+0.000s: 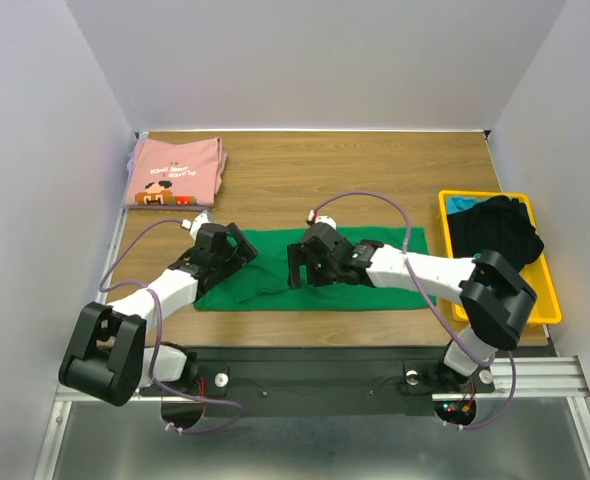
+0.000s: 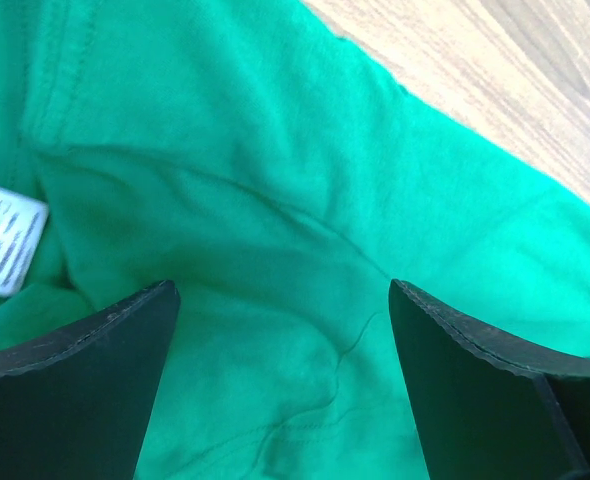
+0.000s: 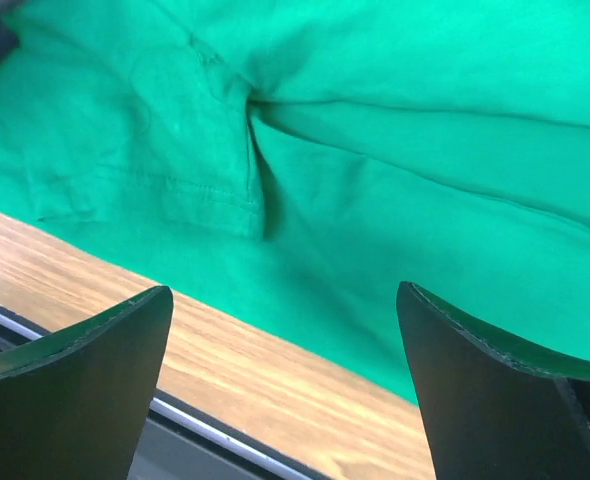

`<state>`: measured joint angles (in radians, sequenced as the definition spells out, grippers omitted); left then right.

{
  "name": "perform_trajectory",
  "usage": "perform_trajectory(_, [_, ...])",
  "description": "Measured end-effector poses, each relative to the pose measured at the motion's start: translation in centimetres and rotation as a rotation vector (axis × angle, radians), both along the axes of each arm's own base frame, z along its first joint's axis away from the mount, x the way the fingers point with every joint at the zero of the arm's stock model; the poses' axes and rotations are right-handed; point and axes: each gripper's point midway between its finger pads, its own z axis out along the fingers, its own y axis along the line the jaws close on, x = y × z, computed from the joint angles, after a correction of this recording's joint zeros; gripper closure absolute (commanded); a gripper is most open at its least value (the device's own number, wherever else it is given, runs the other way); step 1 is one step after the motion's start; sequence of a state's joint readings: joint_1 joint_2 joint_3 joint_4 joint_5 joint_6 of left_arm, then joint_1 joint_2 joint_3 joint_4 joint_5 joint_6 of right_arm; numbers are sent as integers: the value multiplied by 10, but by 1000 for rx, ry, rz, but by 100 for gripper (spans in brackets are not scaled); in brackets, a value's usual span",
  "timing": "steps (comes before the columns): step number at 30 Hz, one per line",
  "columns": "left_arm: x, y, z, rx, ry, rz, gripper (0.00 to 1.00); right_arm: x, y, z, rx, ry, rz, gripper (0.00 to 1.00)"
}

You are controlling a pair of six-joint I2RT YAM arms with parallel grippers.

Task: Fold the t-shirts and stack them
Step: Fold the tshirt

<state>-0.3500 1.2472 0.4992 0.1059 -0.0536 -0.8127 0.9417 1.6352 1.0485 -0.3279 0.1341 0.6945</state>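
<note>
Nearest the bases: hovering low with the right fingers (image 3: 75,390), spread wide and gripping nothing, above the near edge of the green shirt (image 1: 275,262), right at its border with bare table (image 1: 355,170). Close on the left, hovering likewise with the left fingers (image 2: 75,390), wide apart and empty, over rumpled cloth beside the white label (image 2: 5,245).

Lying as a long flat band across the middle of the table, partly folded by the look of it, with a stitched sleeve hem (image 3: 165,190) and a tight pucker under the right side.

Likely trouble, as a judgement only:
- Pinching just the top layer, and so peeling the fold open instead of carrying it over.
- Closing on the pucker, and so locking a crease in.
- Lifting unevenly from the two sides, and so skewing the band.
- Pulling toward the near edge, and so dragging cloth off the wood.

Farther back, at the far left corner and well apart: the pink shirt (image 1: 175,172), folded already, probably the base of the stack. Could be shoved out of shape by a green load carried over too low. At the right, the yellow tray (image 1: 475,196) of dark cloth (image 1: 495,230), close by the right arm's elbow. Could get knocked on a broad swing.
</note>
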Motion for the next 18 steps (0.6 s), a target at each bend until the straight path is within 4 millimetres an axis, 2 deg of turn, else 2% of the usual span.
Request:
perform_trajectory(6, [-9, 4, 13, 7, -8, -7, 1, 25, -24, 38, 29, -102, -88, 0])
perform_trajectory(8, [-9, 4, 22, 7, -24, -8, 1, 47, -46, 44, 29, -120, -155, 0])
perform_trajectory(9, [-8, 2, 27, 7, -33, -11, 1, 62, -64, 45, 18, -130, -207, 0])
perform_trajectory(11, [-5, -2, 36, 4, -49, -19, 2, 87, -97, 43, -17, -144, -292, 0])
perform_trajectory(14, [3, -15, 44, 8, -61, -44, 1, 110, -134, 39, -54, -146, -382, 0])
perform_trajectory(16, [9, -28, 40, 17, -40, -73, 2, 117, -149, 31, -76, -133, -410, 0])
perform_trajectory(18, [15, -38, 29, 33, -3, -93, 2, 123, -163, 14, -113, -98, -434, 0])
